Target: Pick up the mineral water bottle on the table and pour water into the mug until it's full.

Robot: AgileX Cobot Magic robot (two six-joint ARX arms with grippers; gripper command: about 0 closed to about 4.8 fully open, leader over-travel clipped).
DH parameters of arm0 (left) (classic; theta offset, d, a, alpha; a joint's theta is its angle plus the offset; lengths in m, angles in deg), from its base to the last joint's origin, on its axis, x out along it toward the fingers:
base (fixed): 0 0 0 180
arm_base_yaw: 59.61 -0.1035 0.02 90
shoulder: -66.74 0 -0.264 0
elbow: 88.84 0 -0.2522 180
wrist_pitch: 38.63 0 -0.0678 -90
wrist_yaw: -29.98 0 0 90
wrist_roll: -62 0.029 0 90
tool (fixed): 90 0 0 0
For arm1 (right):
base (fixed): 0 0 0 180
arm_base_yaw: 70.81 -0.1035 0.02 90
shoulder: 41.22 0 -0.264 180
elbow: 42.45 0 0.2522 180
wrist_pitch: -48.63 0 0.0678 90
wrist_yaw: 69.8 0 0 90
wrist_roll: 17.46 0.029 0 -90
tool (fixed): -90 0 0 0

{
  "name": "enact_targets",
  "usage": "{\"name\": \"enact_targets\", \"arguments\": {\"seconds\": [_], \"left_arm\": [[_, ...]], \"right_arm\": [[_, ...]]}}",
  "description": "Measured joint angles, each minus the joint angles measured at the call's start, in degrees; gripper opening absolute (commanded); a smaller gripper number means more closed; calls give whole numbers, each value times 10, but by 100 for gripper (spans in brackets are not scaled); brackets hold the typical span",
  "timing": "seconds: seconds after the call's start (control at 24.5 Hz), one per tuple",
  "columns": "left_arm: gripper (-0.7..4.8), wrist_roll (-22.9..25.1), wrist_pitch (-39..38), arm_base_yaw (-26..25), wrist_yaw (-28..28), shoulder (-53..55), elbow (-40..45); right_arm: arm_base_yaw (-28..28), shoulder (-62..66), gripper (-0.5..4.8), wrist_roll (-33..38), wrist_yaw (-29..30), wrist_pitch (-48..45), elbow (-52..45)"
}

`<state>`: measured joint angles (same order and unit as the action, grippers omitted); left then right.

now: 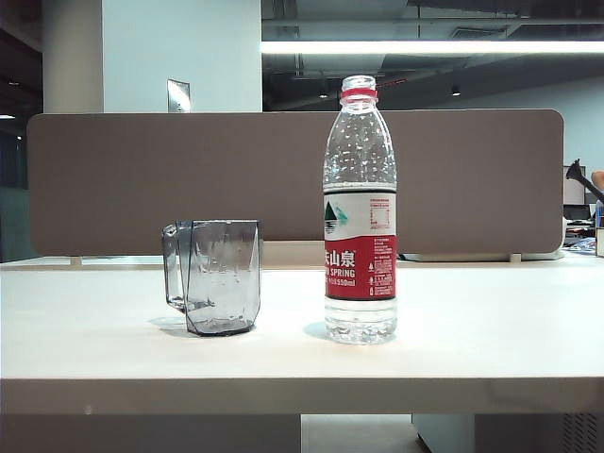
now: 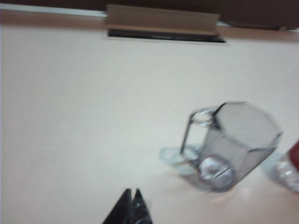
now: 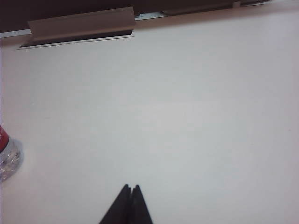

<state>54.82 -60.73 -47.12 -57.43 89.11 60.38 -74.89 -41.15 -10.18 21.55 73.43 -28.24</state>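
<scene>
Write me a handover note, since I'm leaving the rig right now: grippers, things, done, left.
Left gripper: shut, empty, above the off-white table, short of the smoky grey faceted plastic mug.
Right gripper: shut, empty, over bare table, well clear of the tall clear plastic mineral water bottle.
Mug and bottle stand upright, side by side, apart. Bottle has no cap on.
Done: nothing; mug looks empty.
Left: grasp bottle, lift, pour until mug is full.
</scene>
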Motion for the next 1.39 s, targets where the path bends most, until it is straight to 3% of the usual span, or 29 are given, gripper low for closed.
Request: {"name": "enact_targets", "arguments": {"seconds": [0.2, 0.49, 1.06, 1.27, 1.39], "left_arm": [[-5, 0, -1, 68, 0, 83, -73], [-5, 41, -107, 151, 3, 147, -144], [-5, 48, -130, 155, 20, 152, -153], [-5, 40, -131, 155, 116, 151, -153], [-5, 40, -137, 155, 137, 147, -153]], "right_arm": [[0, 0, -1, 0, 0, 0, 0], [0, 0, -1, 0, 0, 0, 0], [0, 0, -1, 0, 0, 0, 0], [0, 0, -1, 0, 0, 0, 0], [0, 0, -1, 0, 0, 0, 0]]}}
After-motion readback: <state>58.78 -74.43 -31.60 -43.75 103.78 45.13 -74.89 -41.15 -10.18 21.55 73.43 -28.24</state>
